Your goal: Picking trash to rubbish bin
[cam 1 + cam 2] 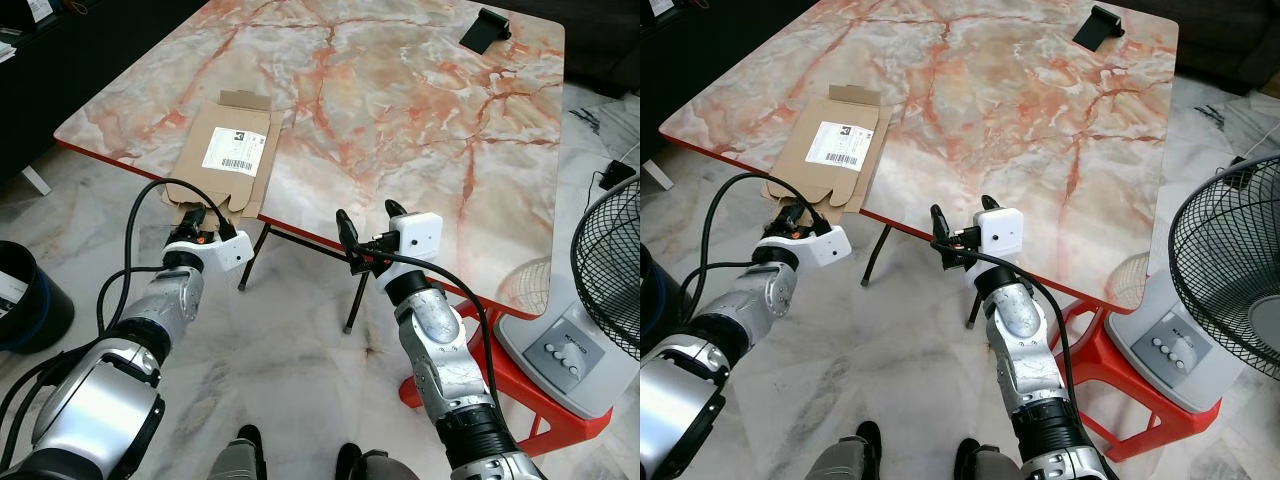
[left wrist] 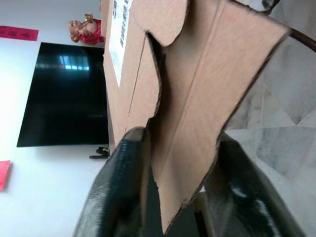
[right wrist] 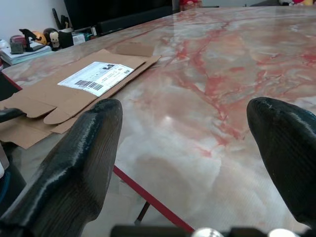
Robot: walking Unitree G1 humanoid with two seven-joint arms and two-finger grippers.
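Note:
A flattened brown cardboard box [image 1: 225, 150] with a white shipping label lies on the marble table [image 1: 400, 110], its near flaps hanging over the front edge. My left gripper [image 1: 200, 222] is at that overhanging edge. In the left wrist view it stands open, with a cardboard flap [image 2: 187, 98] between the two black fingers [image 2: 123, 187]. My right gripper [image 1: 368, 218] is open and holds nothing, level with the table's front edge to the right of the box. A dark rubbish bin [image 1: 25, 295] with a blue band stands on the floor at the far left.
A black fan [image 1: 615, 280] on a white base stands on a red plastic stool to the right. The red plastic stool [image 1: 480, 330] sits under the table's near right corner. A small black object [image 1: 483, 28] lies at the table's far side. Marble floor lies below.

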